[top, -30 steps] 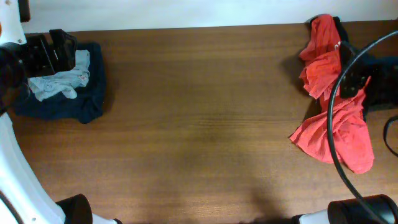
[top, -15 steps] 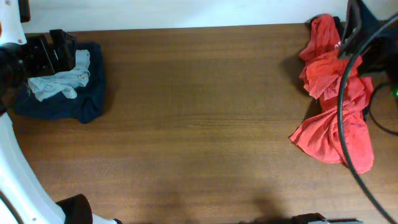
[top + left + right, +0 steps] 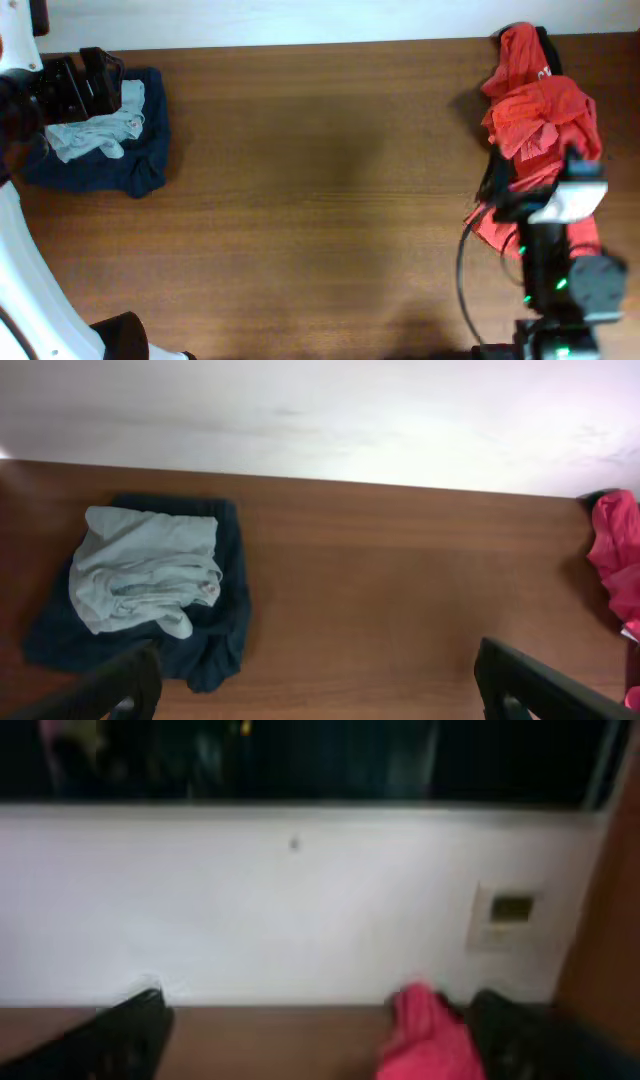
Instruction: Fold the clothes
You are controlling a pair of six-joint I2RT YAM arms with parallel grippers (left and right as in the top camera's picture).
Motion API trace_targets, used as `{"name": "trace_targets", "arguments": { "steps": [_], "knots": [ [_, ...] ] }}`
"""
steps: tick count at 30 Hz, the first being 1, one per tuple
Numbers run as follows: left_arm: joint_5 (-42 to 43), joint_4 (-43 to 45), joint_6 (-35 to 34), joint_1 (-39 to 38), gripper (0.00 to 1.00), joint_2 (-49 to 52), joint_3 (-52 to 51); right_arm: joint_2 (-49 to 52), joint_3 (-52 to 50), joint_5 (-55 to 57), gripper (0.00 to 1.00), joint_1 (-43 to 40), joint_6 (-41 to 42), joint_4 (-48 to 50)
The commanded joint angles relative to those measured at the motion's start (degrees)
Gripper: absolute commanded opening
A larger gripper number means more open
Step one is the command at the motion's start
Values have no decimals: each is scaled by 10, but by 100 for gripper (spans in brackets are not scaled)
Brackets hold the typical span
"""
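A crumpled red garment pile (image 3: 535, 110) lies at the table's right edge; it also shows in the left wrist view (image 3: 615, 550) and, blurred, in the right wrist view (image 3: 425, 1040). A light blue garment (image 3: 100, 130) lies bunched on a dark blue garment (image 3: 110, 170) at the far left; both show in the left wrist view (image 3: 145, 565) (image 3: 215, 650). My left gripper (image 3: 85, 80) hovers over the far side of that pile, open and empty (image 3: 315, 660). My right gripper (image 3: 535, 178) is raised over the red pile's near part, open and empty (image 3: 320, 1010).
The brown wooden table (image 3: 330, 180) stretches between the two piles. A black item (image 3: 543, 45) lies at the back of the red pile. A white wall runs behind the table's far edge. The right arm's base and cable stand at the front right.
My right arm has swung from the far right edge toward the front and now stands over the lower part of the red pile. The left arm and both piles have not moved.
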Motion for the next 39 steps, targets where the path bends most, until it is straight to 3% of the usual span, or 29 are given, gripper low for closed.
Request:
{"name": "trace_targets", "arguments": {
  "steps": [1, 6, 13, 21, 39],
  "knots": [
    [6, -1, 11, 0, 99, 2, 0, -78, -125, -2, 98, -14, 2, 45],
    [6, -1, 11, 0, 99, 2, 0, -176, -244, -9, 98, -18, 7, 52],
    [6, -1, 11, 0, 99, 2, 0, -250, -318, -10, 98, -24, 7, 51],
    [6, -1, 11, 0, 99, 2, 0, -276, -321, -11, 98, -33, 6, -103],
    [6, -1, 11, 0, 99, 2, 0, -264, -321, -14, 98, -33, 6, -99]
  ]
}}
